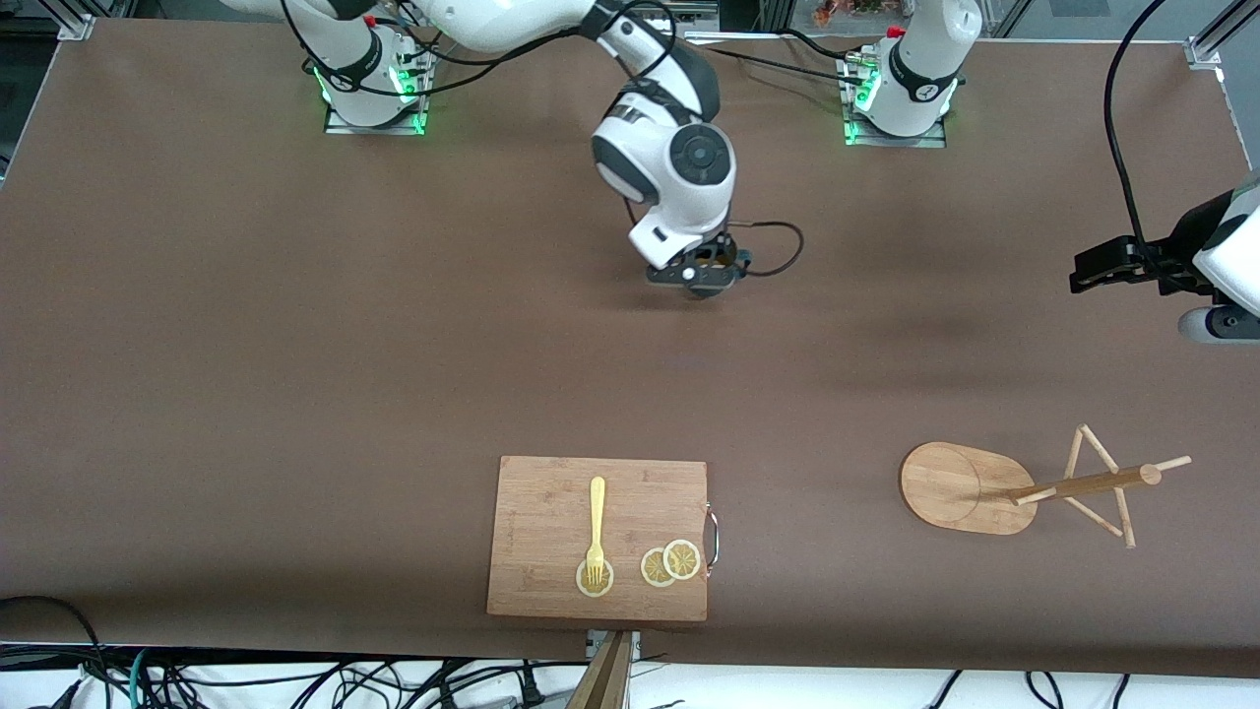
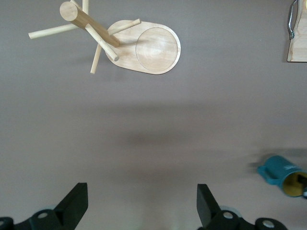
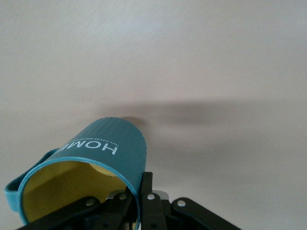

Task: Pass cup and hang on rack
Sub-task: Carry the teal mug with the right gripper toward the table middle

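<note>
Cup is being gripped by its rim in right tool, fully closed, over mid-surface. Left tool is being held wide open, empty. One cup, one rack.

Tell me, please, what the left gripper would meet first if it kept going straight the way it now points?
Probably only bare table. The left gripper points down with its fingers open, and nothing lies between them. The rack stands off that line, and so does the cup held by the right gripper. Depth is hard to judge.
</note>
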Controlling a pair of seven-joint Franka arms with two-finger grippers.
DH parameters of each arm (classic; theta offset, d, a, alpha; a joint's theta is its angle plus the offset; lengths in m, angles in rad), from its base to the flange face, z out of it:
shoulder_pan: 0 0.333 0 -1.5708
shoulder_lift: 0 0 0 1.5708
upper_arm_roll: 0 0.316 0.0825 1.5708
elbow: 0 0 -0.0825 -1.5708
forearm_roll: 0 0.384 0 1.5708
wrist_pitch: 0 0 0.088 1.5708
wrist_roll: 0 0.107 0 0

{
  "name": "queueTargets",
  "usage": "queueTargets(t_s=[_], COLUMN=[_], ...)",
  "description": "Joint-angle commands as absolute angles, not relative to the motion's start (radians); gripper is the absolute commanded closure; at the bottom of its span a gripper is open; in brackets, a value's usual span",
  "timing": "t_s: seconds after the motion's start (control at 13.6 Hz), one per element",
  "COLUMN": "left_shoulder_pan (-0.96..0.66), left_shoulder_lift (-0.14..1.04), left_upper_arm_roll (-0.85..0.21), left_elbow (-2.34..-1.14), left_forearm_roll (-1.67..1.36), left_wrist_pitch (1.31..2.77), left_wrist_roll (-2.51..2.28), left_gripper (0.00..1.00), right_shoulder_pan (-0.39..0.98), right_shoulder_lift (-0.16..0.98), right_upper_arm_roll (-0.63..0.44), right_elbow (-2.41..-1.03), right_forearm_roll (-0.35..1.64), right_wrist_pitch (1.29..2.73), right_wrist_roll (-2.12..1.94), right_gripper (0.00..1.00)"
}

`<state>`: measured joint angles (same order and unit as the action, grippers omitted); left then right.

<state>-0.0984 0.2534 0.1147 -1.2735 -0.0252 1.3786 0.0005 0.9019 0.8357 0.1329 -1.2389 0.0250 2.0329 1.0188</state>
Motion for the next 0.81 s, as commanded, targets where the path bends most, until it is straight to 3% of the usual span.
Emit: queueTargets(t_s=[0.0, 0.37, 0.52, 0.59, 0.74], left_shoulder_pan=[-0.091, -0.09, -0.092, -0.095, -0.098], left_shoulder_lift=[0.265, 0.265, 0.265, 0.265, 0.265], left_upper_arm_roll=[0.117, 0.118, 0.117, 0.117, 0.117], left_elbow=[-1.243, -1.243, -1.244, -1.244, -1.246], left_forearm_roll=[-0.038, -0.037, -0.038, -0.037, -0.041], left_wrist_pitch=[1.365, 1.367, 1.367, 1.367, 1.367], left_wrist_roll=[-0.006, -0.005, -0.003, -0.002, 0.002], left_gripper=[0.0, 0.0, 0.0, 0.0, 0.0], right_shoulder_pan=[0.917, 0.919, 0.917, 0.917, 0.916], right_shoulder_lift=[0.877, 0.913, 0.913, 0.913, 0.911], right_upper_arm_roll=[0.121, 0.121, 0.121, 0.121, 0.121], right_elbow=[-1.187, -1.187, -1.187, -1.187, -1.187], right_forearm_roll=[0.011, 0.011, 0.011, 0.011, 0.011], right_wrist_pitch=[2.06, 2.1, 2.1, 2.1, 2.094], right_wrist_roll=[1.037, 1.039, 1.028, 1.035, 1.034], right_gripper=[1.0, 1.0, 0.87, 0.71, 0.6])
